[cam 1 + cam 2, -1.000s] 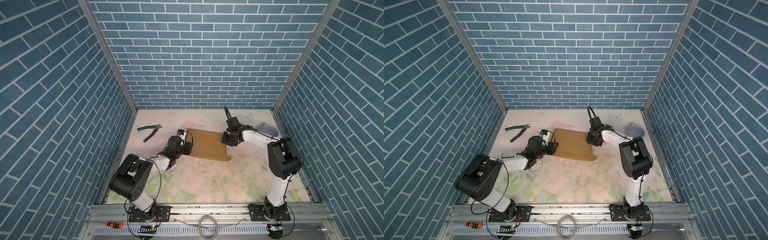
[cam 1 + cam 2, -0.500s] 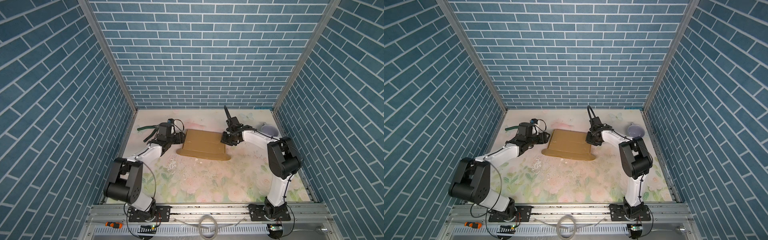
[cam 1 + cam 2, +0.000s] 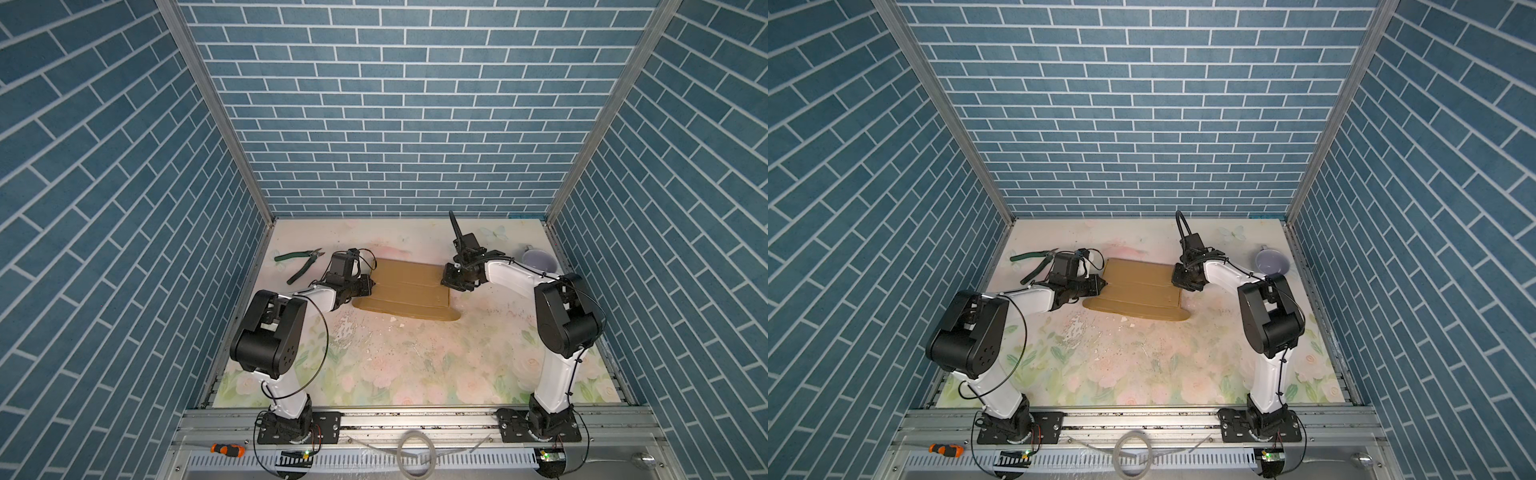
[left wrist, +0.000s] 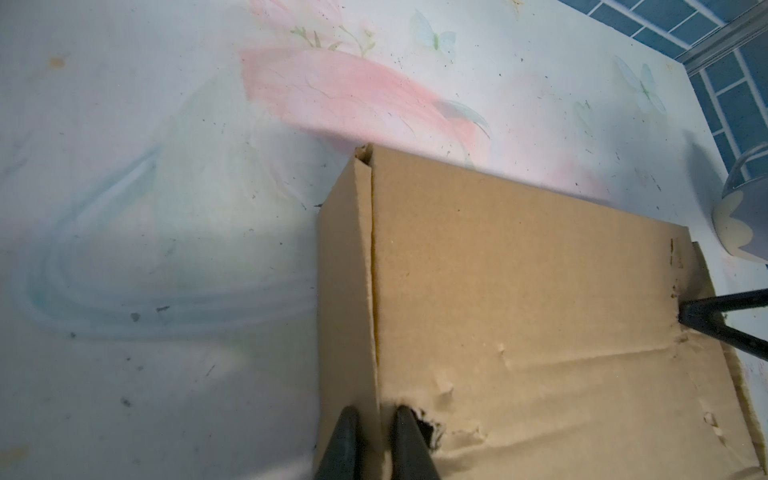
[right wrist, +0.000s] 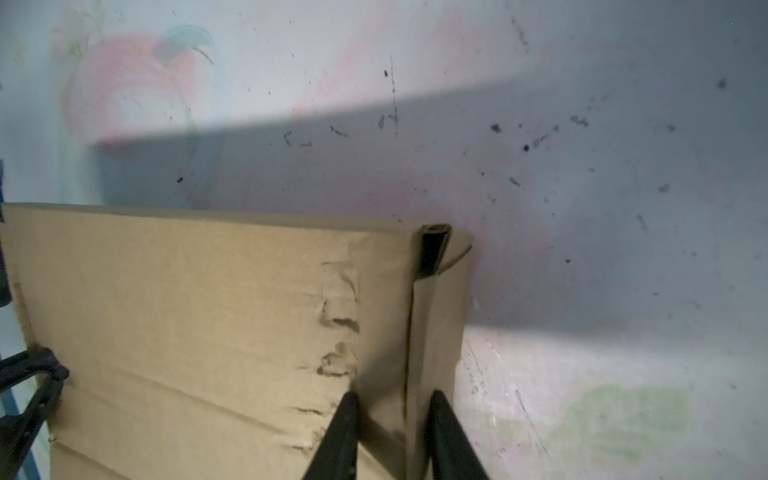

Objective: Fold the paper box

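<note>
Paper box, a shallow piece of plain brown corrugated cardboard, is pinched at both ends. Seen from the left wrist, the left gripper is clenched on the box's upright side wall. Its two black fingers straddle the folded edge with only cardboard between them, just beside a dark torn hole in the top panel. From the right wrist, the right gripper grasps the opposite side wall with one finger on each face, and dents and small tears mark the panel next to it. In both top views the claws meet the paper box from opposite ends, the left gripper at its left edge and the right gripper at its right edge. The box lies flat on the pale floral table top, its creased top stepping down to a wide flap with rounded corners on the side nearer the arm bases. Green-handled pliers lie to the left of the box, past the left wrist. A lavender cup sits well to the box's right. An orange-handled screwdriver lies far in front of the box, on the metal rail.
</note>
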Available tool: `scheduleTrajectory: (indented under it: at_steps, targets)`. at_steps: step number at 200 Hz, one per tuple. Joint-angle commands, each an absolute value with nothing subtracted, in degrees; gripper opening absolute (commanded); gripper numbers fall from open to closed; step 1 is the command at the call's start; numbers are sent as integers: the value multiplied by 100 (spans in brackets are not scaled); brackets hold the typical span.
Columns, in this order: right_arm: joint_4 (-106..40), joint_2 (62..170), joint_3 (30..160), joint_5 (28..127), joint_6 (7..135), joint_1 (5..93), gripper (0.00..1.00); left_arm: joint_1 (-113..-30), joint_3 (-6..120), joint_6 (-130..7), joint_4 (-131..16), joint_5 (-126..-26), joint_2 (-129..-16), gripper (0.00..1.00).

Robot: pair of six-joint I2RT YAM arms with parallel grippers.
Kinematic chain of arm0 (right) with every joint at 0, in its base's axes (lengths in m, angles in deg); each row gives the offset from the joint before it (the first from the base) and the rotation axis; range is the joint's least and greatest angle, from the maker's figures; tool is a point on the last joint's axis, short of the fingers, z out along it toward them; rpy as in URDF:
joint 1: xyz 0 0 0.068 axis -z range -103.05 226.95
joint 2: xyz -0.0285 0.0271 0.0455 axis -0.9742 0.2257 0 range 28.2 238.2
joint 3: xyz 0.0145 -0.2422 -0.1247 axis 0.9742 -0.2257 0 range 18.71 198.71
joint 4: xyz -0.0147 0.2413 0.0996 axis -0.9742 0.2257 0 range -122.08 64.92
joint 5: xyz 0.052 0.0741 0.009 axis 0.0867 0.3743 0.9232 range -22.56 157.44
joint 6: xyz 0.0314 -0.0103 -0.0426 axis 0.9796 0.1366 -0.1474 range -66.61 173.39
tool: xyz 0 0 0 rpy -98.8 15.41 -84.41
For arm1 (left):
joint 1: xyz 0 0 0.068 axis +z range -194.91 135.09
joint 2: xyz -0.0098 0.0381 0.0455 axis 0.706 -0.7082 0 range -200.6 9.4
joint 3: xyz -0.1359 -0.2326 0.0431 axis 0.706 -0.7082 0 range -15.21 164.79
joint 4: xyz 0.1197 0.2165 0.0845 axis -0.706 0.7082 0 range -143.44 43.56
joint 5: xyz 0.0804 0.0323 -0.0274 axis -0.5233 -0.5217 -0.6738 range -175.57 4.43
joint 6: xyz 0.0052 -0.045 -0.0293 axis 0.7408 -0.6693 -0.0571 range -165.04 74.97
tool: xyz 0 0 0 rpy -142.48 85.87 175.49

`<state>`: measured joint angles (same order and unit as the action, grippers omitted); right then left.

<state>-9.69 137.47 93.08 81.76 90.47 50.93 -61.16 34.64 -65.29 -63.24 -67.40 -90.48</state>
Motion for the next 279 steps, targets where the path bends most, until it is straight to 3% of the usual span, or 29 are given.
scheduleTrajectory:
  at_steps: [1, 17, 43, 83, 122, 173, 227, 247, 279]
  targets:
    - [-1080, 13699, 8772, 9395, 8730, 5222, 45, -6121, 3254, -6412, -5747, -6535, -9294, 16]
    - [-1236, 13310, 8537, 9828, 8629, 5451, 66, -6077, 3245, -6367, -5693, -6512, -9272, 16]
    - [-1487, 13023, 8014, 10325, 8685, 5822, 80, -6065, 3284, -6356, -5576, -6541, -9354, 16]
    - [-2678, 13085, 7213, 10881, 9477, 5829, 89, -5802, 3310, -6494, -5266, -6377, -9595, 13]
    - [-4007, 13229, 6722, 11253, 10434, 5705, 91, -5628, 3698, -6629, -4762, -6018, -9975, 12]
    - [-5528, 13380, 6606, 11518, 11537, 5410, 81, -5606, 3540, -6590, -5066, -6035, -9818, 13]
    - [-6883, 13095, 6221, 11322, 12753, 5516, 54, -5615, 2944, -7104, -7055, -5686, -8589, 58]
    - [-7258, 13077, 6110, 11366, 13091, 5538, 48, -5615, 3024, -6996, -7000, -5902, -8054, 67]
    - [-7745, 12883, 6019, 11530, 13708, 5612, 44, -5619, 3549, -5972, -5755, -6826, -6918, 81]
